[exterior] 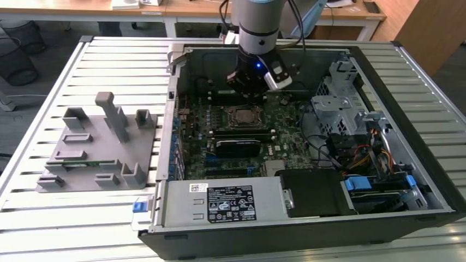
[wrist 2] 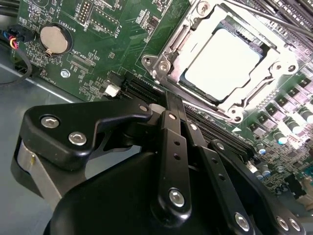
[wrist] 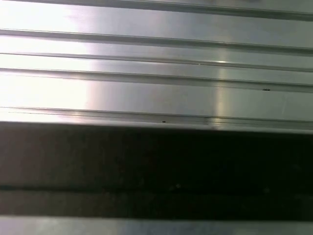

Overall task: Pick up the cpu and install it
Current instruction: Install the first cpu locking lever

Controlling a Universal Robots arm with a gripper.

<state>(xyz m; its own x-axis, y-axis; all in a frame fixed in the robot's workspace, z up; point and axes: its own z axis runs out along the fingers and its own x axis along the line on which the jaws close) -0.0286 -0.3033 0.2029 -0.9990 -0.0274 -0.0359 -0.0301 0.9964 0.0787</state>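
Note:
The cpu, a pale silver-grey square chip, lies flat inside the metal-framed motherboard socket, shown in the second wrist view. In the exterior view the socket sits mid-board inside the open computer case. My gripper hangs over the board just behind the socket, a short way above it. In the second wrist view its black fingers run together to a narrow tip, so the gripper is shut with nothing in it, a little short of the socket's frame.
A grey plastic holder with a green memory stick stands on the slatted metal table at the exterior view's left. Inside the case are a power supply, a drive cage and cables. Table slats appear in the first wrist view.

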